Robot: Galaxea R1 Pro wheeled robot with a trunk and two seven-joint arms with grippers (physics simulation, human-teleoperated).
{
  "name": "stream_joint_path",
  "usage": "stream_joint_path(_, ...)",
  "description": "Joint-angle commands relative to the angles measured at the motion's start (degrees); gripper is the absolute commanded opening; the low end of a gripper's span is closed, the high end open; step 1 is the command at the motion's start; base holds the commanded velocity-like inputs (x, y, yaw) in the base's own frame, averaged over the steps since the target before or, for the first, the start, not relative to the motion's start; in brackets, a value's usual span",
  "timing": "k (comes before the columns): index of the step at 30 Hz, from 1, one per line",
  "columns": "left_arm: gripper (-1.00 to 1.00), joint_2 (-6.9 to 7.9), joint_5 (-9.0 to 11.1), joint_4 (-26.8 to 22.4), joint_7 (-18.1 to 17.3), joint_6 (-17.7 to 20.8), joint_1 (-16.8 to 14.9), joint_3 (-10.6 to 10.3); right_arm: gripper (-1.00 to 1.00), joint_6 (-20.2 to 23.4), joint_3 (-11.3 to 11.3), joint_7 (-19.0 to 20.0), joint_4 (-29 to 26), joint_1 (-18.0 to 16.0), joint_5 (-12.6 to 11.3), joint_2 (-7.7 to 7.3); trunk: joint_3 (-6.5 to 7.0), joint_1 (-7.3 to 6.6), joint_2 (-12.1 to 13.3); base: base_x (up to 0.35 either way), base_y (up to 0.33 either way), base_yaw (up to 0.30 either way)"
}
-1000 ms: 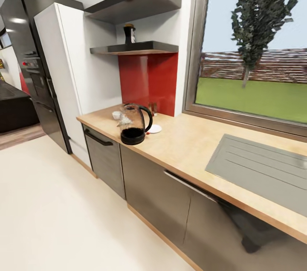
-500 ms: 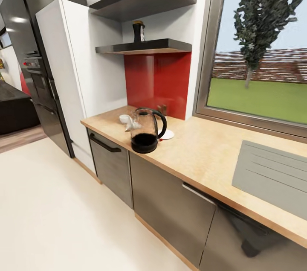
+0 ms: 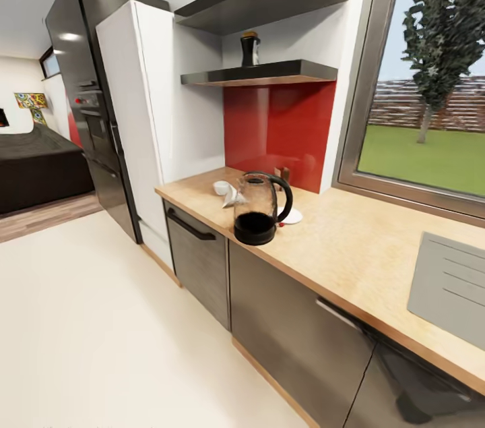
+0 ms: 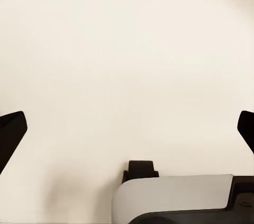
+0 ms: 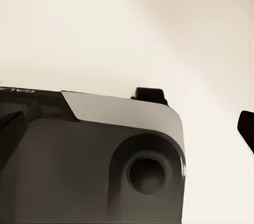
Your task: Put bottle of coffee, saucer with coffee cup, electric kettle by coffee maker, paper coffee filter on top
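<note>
Presently the bottle of coffee (image 3: 250,48) is seen upright on the lower kitchen shelf (image 3: 263,72), against the wall above the red backsplash (image 3: 279,131). On the worktop (image 3: 337,246) below, the electric kettle (image 3: 259,208) stands near the front edge, with the saucer (image 3: 292,216) just behind it and the coffee cup (image 3: 221,187) beside it. The bottle is judged rigid, light and smooth-sided, best taken around its middle. Left tool (image 4: 127,134) and right tool (image 5: 127,128) fingertips are spread wide apart, nothing held
</note>
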Motion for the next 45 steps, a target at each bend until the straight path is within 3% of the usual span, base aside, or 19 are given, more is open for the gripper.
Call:
stream_joint_path(1,1.00,0.00,0.0,-0.1,0.0,-0.1,0.0,0.1,1.00,-0.2,0.0,0.0,-0.1,0.0,0.4,-0.05,-0.05,0.00,0.0,0.011,0.025,0.205)
stream_joint_path(18,1.00,0.00,0.0,-0.1,0.0,-0.1,0.0,0.1,1.00,-0.3,0.0,0.0,-0.9,-0.1,0.5,-2.32,-0.05,0.00,0.0,0.195,0.195,0.030)
stream_joint_path(45,1.00,0.00,0.0,-0.1,0.0,-0.1,0.0,0.2,1.00,-0.4,-0.1,-0.1,-0.9,-0.1,0.4,-2.45,-0.05,0.00,0.0,0.230,0.233,0.000)
